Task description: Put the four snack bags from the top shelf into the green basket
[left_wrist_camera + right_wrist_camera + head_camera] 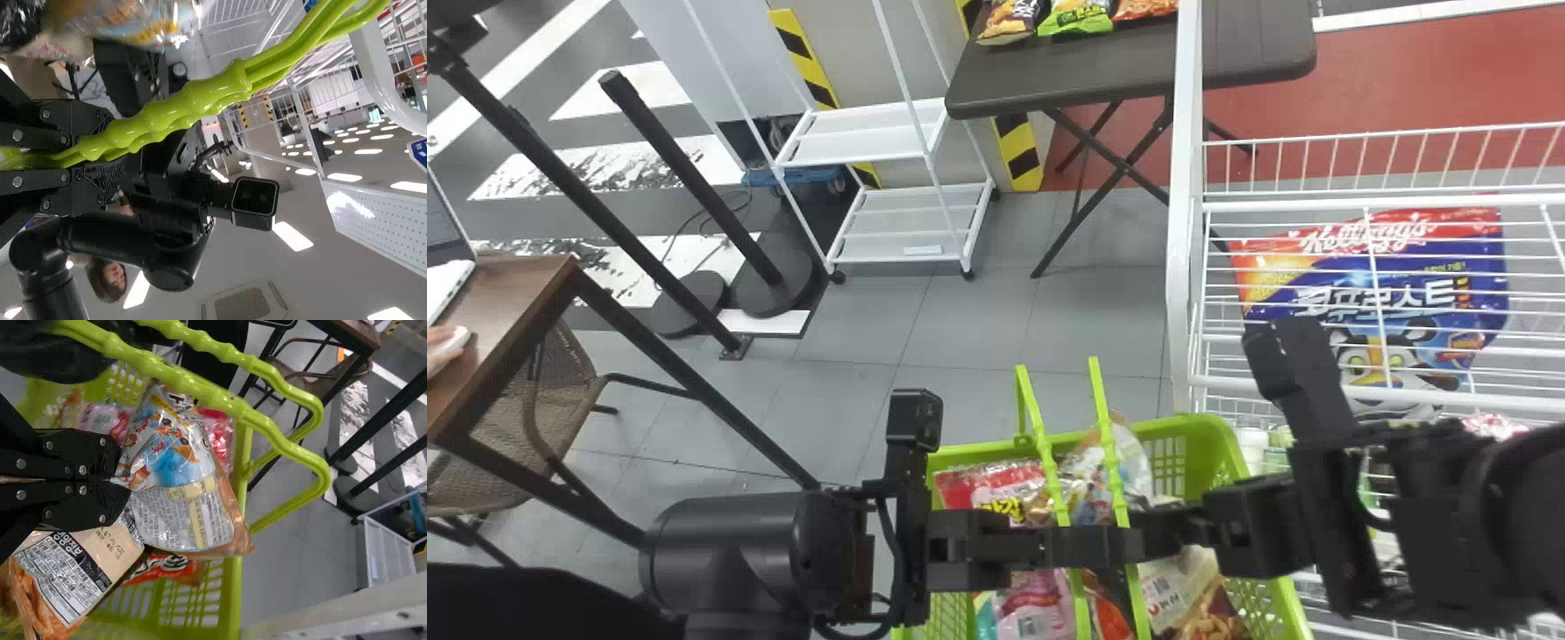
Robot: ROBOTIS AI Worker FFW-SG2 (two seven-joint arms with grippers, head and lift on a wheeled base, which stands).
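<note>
Two claws are facing each other above the green basket (1174,427): at the left, the left claw (1089,547) is clenching its green handles (1032,413). Beyond that claw a red-and-pink bag (991,484) is lying inside the basket, with a pink bag (1036,613) lying on the nearer side. In the middle, a white-and-blue snack bag (177,480) is resting over other bags in the basket, its edge sitting between the fingertips of the right claw (1152,532), which is pinching it. On that claw's nearer side a tan bag (1178,591) is lying in the basket. Farther right, a big cereal bag (1378,302) is standing behind the white wire rack's bars (1369,206).
</note>
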